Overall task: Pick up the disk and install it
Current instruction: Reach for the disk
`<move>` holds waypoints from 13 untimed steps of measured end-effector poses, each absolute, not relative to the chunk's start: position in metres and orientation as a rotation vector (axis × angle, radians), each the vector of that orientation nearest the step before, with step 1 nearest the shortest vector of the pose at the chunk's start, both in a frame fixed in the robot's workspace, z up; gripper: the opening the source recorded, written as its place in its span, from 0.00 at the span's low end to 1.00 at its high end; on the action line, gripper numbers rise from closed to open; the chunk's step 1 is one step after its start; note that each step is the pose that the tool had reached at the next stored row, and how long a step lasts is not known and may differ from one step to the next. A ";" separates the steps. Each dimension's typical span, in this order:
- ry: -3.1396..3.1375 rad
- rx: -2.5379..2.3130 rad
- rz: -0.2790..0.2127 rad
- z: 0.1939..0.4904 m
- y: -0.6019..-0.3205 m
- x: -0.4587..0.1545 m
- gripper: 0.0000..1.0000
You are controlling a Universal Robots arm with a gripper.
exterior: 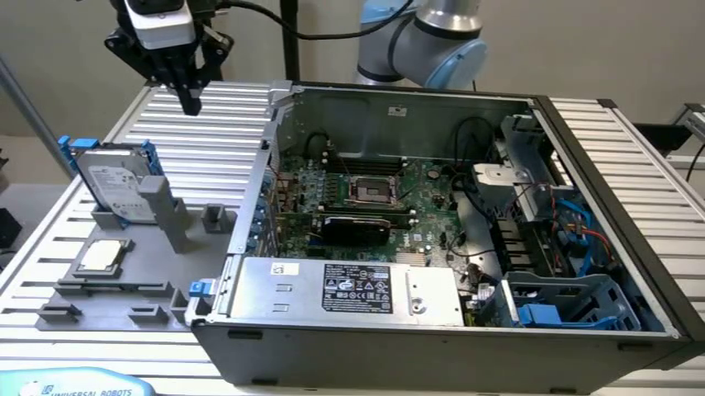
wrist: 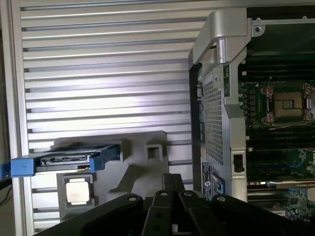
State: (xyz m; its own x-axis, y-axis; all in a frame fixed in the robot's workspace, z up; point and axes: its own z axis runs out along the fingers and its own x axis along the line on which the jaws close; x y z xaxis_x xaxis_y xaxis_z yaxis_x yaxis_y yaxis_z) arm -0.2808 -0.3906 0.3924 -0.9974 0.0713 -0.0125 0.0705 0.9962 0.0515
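Exterior view first, says the clerk: where do the jaws stand?

Inspector: They hang high at the exterior view's left, pointing down over the ribbed worktop [exterior: 210, 140]. They are clenched tip to tip and grasp nothing.

Clerk: And the disk?

Inspector: The disk [exterior: 115, 186] stands on edge in a grey fixture [exterior: 111, 305] on the worktop, its white label facing the camera and its blue carrier frame showing along the edges. It is outside the open computer case [exterior: 617, 165] and well apart from the jaws, which touch nothing.

Clerk: Does the wrist view agree?

Inspector: It does. The wrist view looks down on the disk [wrist: 66, 161] edge-on, the blue frame plain at both ends, seated in the fixture [wrist: 142, 167]. A small square silver chip [wrist: 78, 191] lies flat on the same fixture, just beside the disk.

Clerk: Is the chip noted in the exterior view as well?

Inspector: Yes, the chip [exterior: 101, 256] rests in its own recess, nearer the camera than the disk.

Clerk: State of the case?

Inspector: Its side is off and the interior is exposed. The green motherboard [exterior: 375, 190] lies in the middle. A silver box with a black-and-white label [exterior: 352, 289] sits along the near wall. A blue drive cage [exterior: 573, 301] occupies the near corner at the exterior view's right.
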 end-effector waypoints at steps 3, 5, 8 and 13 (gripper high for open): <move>3.124 0.111 0.080 0.392 -0.388 -0.294 0.11; 3.124 0.111 0.080 0.392 -0.387 -0.304 0.11; 3.124 0.111 0.080 0.390 -0.385 -0.317 0.11; 3.124 0.111 0.080 0.386 -0.383 -0.340 0.11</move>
State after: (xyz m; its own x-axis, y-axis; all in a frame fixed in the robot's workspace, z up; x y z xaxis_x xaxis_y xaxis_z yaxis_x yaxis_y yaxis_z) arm -0.3399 -0.3829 0.3864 -0.9974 0.0712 -0.0125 0.0705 0.9962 0.0515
